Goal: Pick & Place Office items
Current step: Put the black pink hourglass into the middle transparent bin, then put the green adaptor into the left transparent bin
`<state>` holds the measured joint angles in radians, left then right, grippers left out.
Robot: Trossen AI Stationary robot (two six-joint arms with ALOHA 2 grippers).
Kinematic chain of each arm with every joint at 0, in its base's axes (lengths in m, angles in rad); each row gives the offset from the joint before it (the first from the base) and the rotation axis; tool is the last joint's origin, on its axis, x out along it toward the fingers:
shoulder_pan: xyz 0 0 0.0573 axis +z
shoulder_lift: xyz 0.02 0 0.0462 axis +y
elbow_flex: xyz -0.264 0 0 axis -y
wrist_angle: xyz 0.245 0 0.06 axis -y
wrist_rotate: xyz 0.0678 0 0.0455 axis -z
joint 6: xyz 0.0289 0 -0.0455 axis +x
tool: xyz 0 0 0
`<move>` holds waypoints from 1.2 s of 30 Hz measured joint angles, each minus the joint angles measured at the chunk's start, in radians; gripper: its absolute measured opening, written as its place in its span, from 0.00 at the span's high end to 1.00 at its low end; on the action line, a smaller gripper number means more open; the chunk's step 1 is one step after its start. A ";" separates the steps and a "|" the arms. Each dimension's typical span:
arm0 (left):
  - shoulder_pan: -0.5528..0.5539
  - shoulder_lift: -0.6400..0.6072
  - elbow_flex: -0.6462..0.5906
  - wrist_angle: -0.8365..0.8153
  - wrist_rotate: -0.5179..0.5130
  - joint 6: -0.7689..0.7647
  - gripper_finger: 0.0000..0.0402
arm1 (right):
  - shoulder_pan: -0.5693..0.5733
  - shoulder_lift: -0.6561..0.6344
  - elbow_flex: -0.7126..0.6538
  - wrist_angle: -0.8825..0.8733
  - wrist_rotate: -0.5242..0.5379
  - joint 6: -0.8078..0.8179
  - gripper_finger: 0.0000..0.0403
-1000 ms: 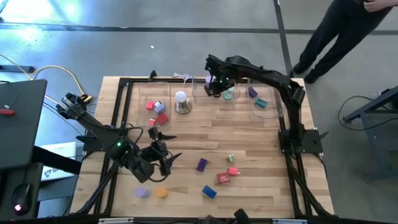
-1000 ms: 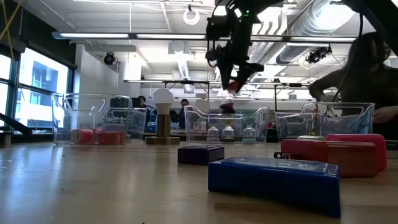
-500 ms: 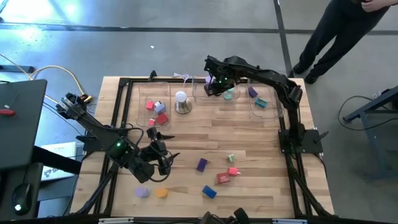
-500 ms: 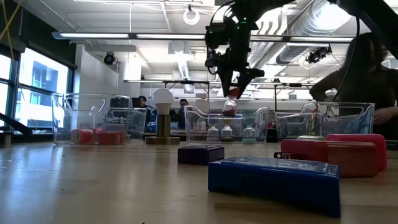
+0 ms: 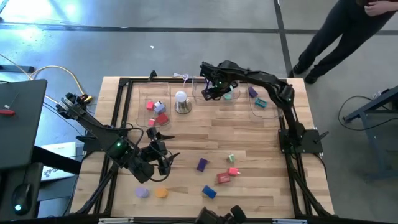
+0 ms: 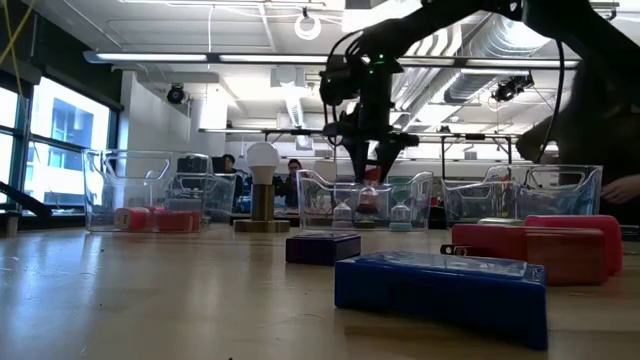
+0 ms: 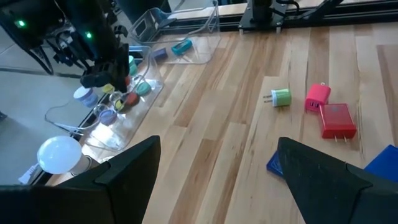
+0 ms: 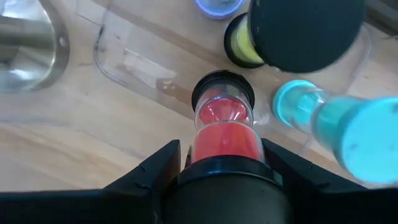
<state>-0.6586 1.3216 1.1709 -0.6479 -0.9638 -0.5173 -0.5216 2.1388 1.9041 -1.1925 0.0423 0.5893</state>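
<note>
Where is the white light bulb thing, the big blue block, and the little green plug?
white dome lamp (image 6: 262, 156), low view, on its round top.
blue block (image 6: 440, 283), low view, on its front face.
green plug (image 7: 281, 97), left wrist view, on its body.

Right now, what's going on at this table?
The right end effector is shut on a red-filled sand timer with black caps, lowering it into the clear middle tray at the table's far edge beside a teal timer and others. The left end effector hovers open over the near left of the table. Coloured blocks, among them a purple block and a blue block, lie loose on the near side.
</note>
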 joint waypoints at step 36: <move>0.000 0.000 0.000 -0.004 0.030 -0.014 0.22 | -0.020 0.009 -0.027 0.151 -0.044 -0.099 0.28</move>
<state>-0.6590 1.3216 1.1709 -0.6521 -0.9337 -0.5316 -0.5418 2.1480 1.8774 -1.0420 -0.0016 0.4905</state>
